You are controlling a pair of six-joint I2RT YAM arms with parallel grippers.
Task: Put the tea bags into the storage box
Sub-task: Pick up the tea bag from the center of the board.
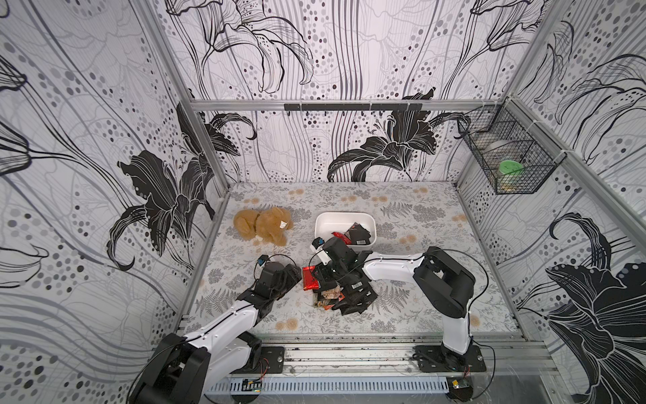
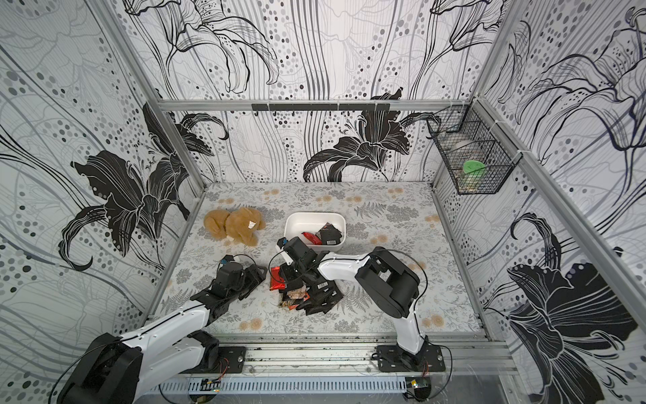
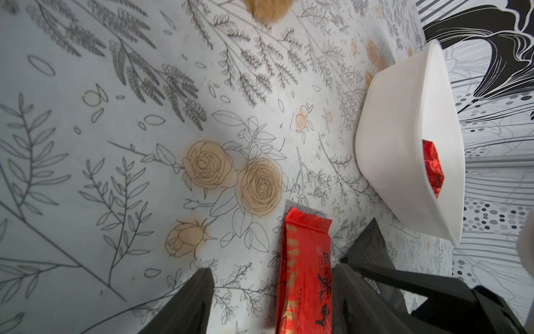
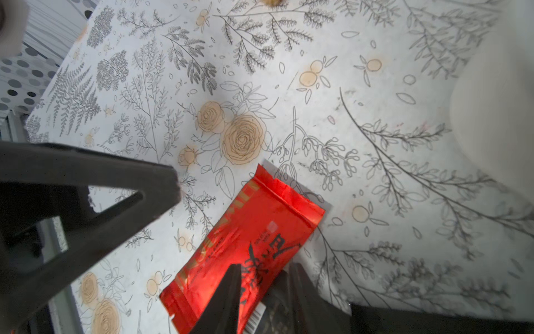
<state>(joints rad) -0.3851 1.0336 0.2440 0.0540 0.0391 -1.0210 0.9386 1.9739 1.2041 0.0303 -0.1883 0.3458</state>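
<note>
Tabletop (image 1: 419, 252), from the left: plush toy (image 1: 263, 226) is seen near the left wall. The left gripper (image 1: 292, 276) is held with jaws apart just beside a red tea bag (image 1: 310, 278), which lies flat at the edge of the loose tea bags (image 1: 349, 292). Over that pile the right gripper (image 4: 265, 267) is positioned, jaws nearly together around a black barcoded sachet (image 4: 268, 315); whether it is clamped cannot be told. Just behind the pile the storage box (image 1: 327, 225) is placed, a few sachets (image 1: 358, 234) already inside, and a wire basket (image 1: 507, 159) is hung on the right wall.
</note>
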